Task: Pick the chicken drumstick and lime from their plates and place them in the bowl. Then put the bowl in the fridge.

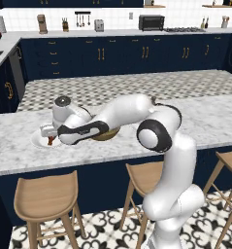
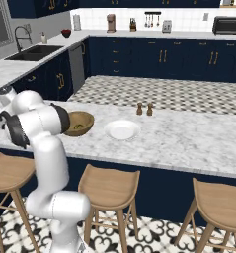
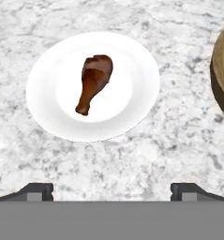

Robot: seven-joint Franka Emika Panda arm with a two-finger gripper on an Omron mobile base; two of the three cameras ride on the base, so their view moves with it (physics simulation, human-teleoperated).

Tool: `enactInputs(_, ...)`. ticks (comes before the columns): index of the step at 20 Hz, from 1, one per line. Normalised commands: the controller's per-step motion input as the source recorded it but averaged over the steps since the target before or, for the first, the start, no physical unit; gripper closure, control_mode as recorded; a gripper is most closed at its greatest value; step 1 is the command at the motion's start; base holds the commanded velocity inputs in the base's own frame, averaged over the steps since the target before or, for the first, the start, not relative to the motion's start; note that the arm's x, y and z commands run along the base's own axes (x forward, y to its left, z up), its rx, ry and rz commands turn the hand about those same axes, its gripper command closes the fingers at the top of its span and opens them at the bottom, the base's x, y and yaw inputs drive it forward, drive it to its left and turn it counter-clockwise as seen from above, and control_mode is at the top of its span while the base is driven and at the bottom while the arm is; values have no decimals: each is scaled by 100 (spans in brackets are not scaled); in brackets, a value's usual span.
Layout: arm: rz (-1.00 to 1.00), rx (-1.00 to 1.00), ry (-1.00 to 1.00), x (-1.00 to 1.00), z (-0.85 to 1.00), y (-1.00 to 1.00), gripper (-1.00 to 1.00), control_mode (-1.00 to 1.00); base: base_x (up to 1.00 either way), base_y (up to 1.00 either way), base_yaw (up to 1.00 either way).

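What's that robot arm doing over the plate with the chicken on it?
The white robot arm is reaching over the marble counter, and its gripper hangs open above a white plate. A chicken drumstick lies on that plate, and nothing is holding it yet. The wooden bowl sits right beside the plate and has something small and green inside, which looks like the lime. Another white plate next to the bowl has nothing on it.

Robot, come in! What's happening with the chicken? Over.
Pincer open above plate. Chicken drumstick lying on it, untouched. Nothing in the way.
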Motion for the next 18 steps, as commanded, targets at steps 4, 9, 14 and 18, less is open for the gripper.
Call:
enactInputs(4, 0, 0, 10, 51, -32, 9, -100, -100, 0, 0, 0)
enactInputs(9, 0, -3, 11, 65, -26, 20, -100, -100, 0, 0, 0)
enactInputs(14, -2, -6, 4, 39, -17, 44, -100, -100, 0, 0, 0)
enactInputs(18, 0, -7, 3, 15, -59, 14, -100, -100, 0, 0, 0)
